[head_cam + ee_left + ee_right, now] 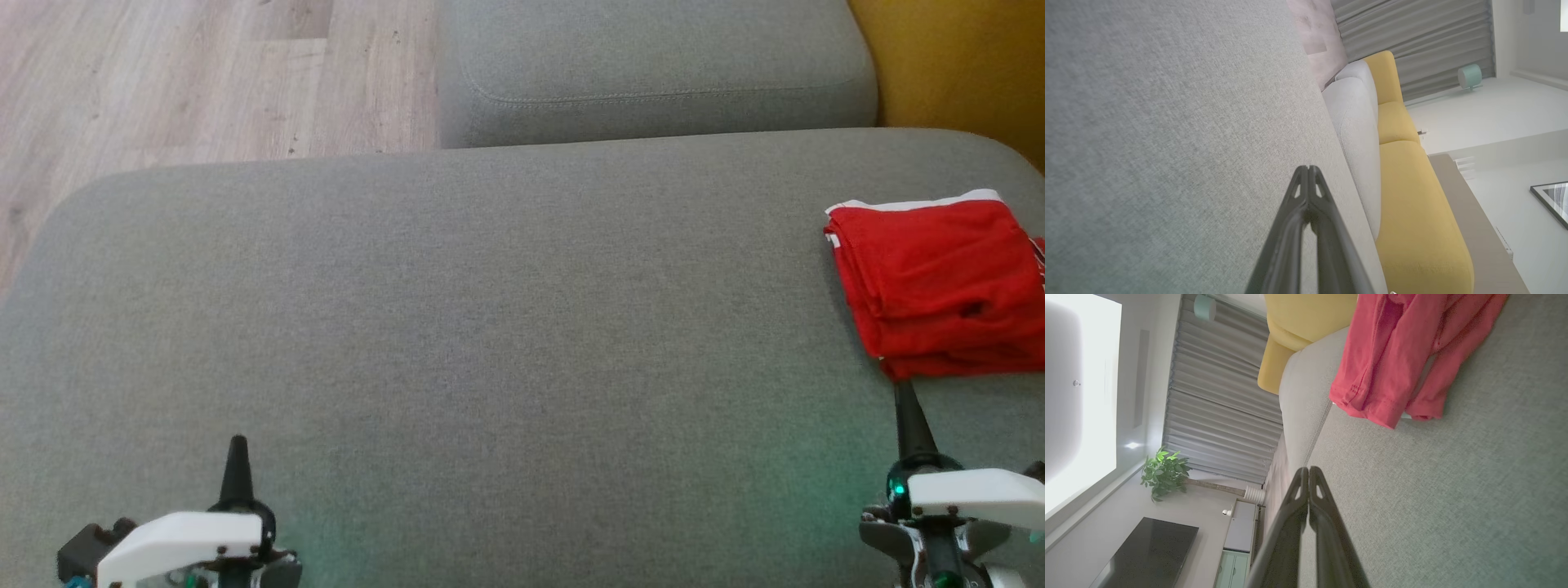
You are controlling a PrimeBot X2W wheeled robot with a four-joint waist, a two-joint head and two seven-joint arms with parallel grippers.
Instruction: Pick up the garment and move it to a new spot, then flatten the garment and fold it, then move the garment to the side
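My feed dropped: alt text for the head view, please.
A folded red garment with white trim lies at the right edge of a wide grey cushion, just past the tip of the shut right gripper. The shut left gripper sits at lower left over bare cushion; wooden floor and a second grey cushion lie beyond.

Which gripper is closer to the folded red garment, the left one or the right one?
Right. The right gripper sits just below the near edge of the red garment, tip close by; the left gripper is far across the grey cushion.
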